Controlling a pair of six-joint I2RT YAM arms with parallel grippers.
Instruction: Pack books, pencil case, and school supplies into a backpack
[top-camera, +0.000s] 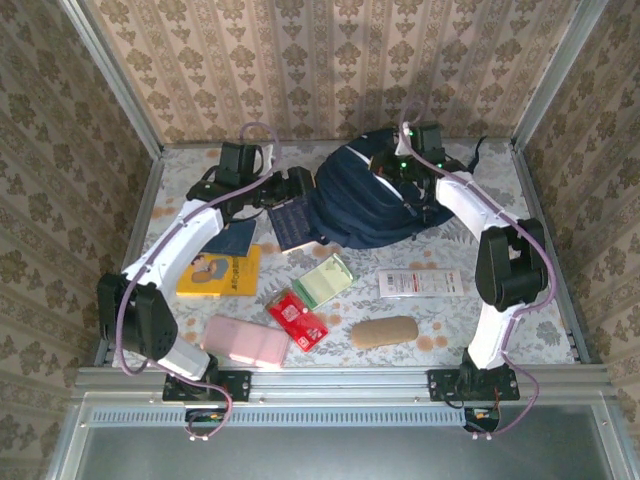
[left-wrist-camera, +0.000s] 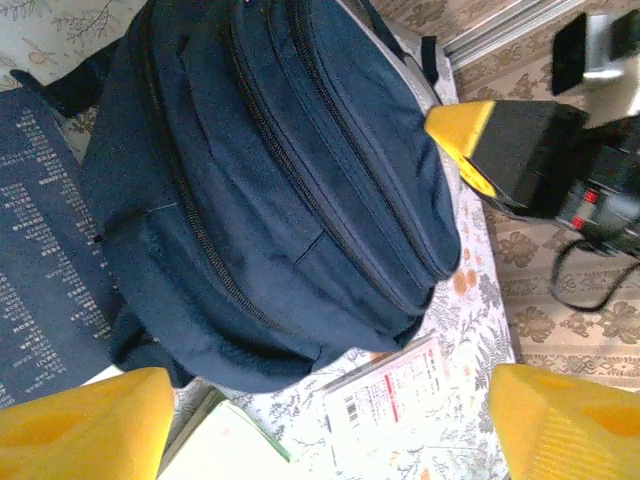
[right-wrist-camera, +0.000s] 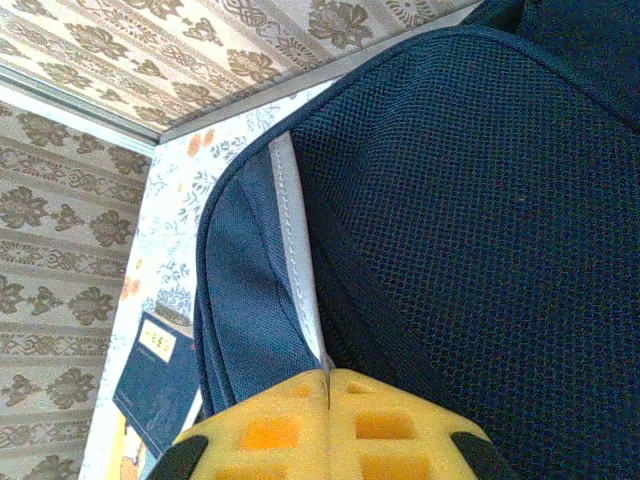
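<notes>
My right pincer (right-wrist-camera: 328, 400) sits closest, pads clenched on the backpack (top-camera: 365, 200) edge by its white stripe. The left pincer (left-wrist-camera: 325, 425) is released, hovering over the zips. The backpack lies far-middle on the tabletop (top-camera: 540, 325), zips apparently closed. I'd hold the fabric taut while left works a zip. The books (top-camera: 292, 222) lie beside it and the supplies (top-camera: 326, 279) nearer me, all outside.

Backpack (right-wrist-camera: 480, 200) matt navy cloth w/ mesh panel; table (top-camera: 545, 300) floral-print cover, matt.
</notes>
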